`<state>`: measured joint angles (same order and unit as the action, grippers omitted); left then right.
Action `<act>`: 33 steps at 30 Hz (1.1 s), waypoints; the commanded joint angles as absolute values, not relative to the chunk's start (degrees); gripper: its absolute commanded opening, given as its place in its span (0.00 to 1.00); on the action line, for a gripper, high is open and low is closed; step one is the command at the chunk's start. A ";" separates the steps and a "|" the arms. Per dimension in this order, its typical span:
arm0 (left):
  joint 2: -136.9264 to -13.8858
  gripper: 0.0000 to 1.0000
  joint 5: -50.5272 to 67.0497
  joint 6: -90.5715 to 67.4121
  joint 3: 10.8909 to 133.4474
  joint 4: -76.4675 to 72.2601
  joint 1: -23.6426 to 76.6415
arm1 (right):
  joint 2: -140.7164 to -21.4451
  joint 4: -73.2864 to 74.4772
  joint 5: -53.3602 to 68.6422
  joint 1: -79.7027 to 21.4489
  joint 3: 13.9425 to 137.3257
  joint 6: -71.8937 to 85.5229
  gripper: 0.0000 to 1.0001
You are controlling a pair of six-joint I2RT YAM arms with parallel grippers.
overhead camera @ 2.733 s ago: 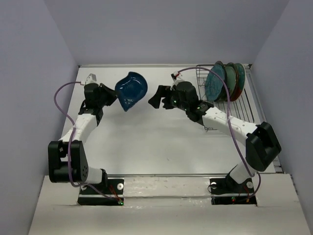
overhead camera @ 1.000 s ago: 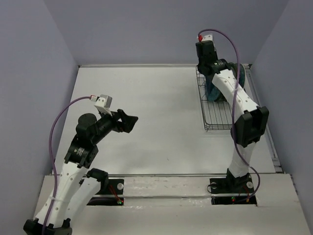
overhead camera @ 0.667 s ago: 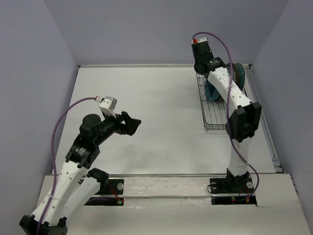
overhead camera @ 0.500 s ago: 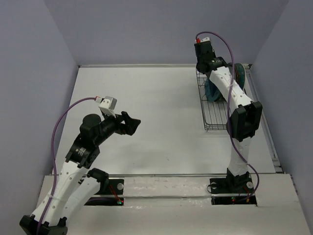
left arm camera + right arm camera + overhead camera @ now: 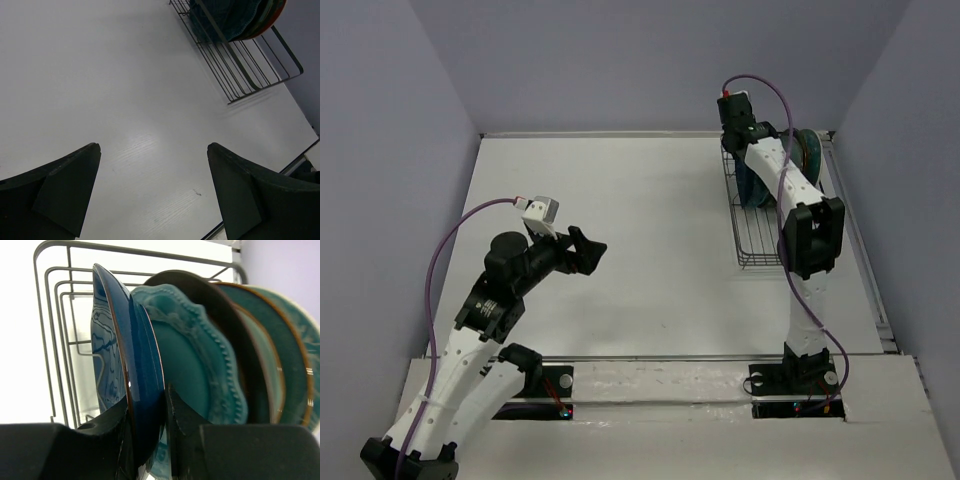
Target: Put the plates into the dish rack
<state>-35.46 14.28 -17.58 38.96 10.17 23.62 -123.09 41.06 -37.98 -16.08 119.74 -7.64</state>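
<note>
While the right gripper (image 5: 149, 400) clamps the blue plate (image 5: 125, 355) on edge in the rack (image 5: 760, 245) at the table's (image 5: 640, 250) far-right corner, left gripper (image 5: 152, 147) spread wide and empty, an unseated release could topple it.

- No writing, label, brand, number or sign can be read in any of the views.
</note>
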 commanded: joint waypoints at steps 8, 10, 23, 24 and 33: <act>-35.07 0.99 14.06 -16.96 39.11 8.96 22.50 | -123.31 34.81 -32.80 -15.12 116.55 -2.21 0.07; -34.89 0.99 13.97 -17.05 39.11 8.96 22.50 | -123.66 34.72 -30.60 -14.59 115.84 -0.54 0.07; -34.28 0.99 13.01 -17.14 38.94 8.88 20.04 | -116.38 34.37 -24.02 -13.97 115.14 3.95 0.89; -34.28 0.99 12.92 -17.14 38.94 8.79 19.87 | -113.58 33.50 -22.69 -13.97 114.35 4.04 0.89; -32.70 0.99 9.50 -17.31 40.16 7.56 18.37 | -88.10 21.22 -2.15 -14.50 92.61 12.73 0.91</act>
<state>-34.57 12.03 -17.61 38.96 10.13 18.72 -100.44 32.12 -14.50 -13.85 101.97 6.90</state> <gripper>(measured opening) 0.990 0.904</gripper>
